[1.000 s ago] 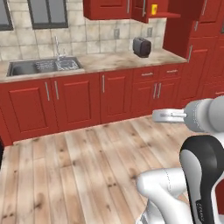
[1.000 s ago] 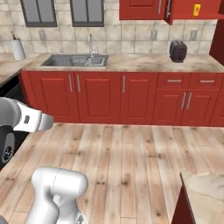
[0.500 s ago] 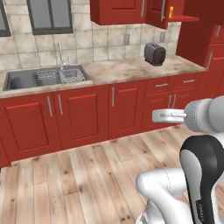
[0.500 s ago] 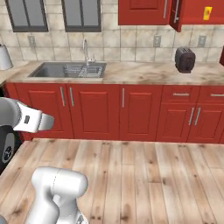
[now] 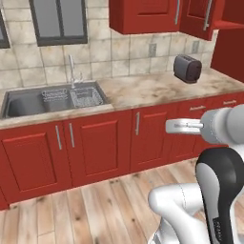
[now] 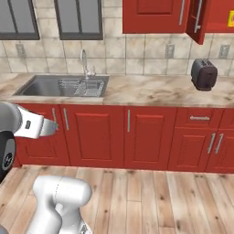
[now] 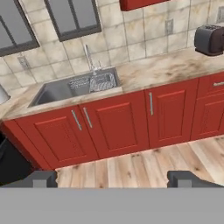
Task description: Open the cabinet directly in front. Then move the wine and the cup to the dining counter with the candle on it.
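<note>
The cabinet [image 6: 164, 16] hangs red on the wall above the worktop, and its right-hand door [image 6: 199, 20] stands swung open. That open door [image 5: 200, 19] and a red inner shelf [image 5: 228, 24] also show in the left base view. At the right base view's right edge, a sliver of the yellow cup [image 6: 231, 18] sits inside. The wine, the dining counter and the candle are out of view. My gripper [image 5: 172, 126] [image 6: 49, 129] hangs over the wooden floor, well below and short of the cabinet. In the hand view the gripper [image 7: 113, 179] is open with nothing between its fingertips [image 7: 43, 178].
A marbled worktop [image 5: 143, 90] on low red cabinets [image 6: 146, 137] runs across in front. It carries a steel sink [image 5: 52, 100] with a tap [image 6: 84, 61] and a dark toaster [image 6: 203, 74] [image 7: 209, 39]. Windows [image 5: 59, 19] sit above. Wooden floor [image 5: 95, 209] lies between me and the cabinets.
The whole picture has shifted and grown: the base has driven closer to the worktop. The arm keeps its pose and the gripper stays open.
</note>
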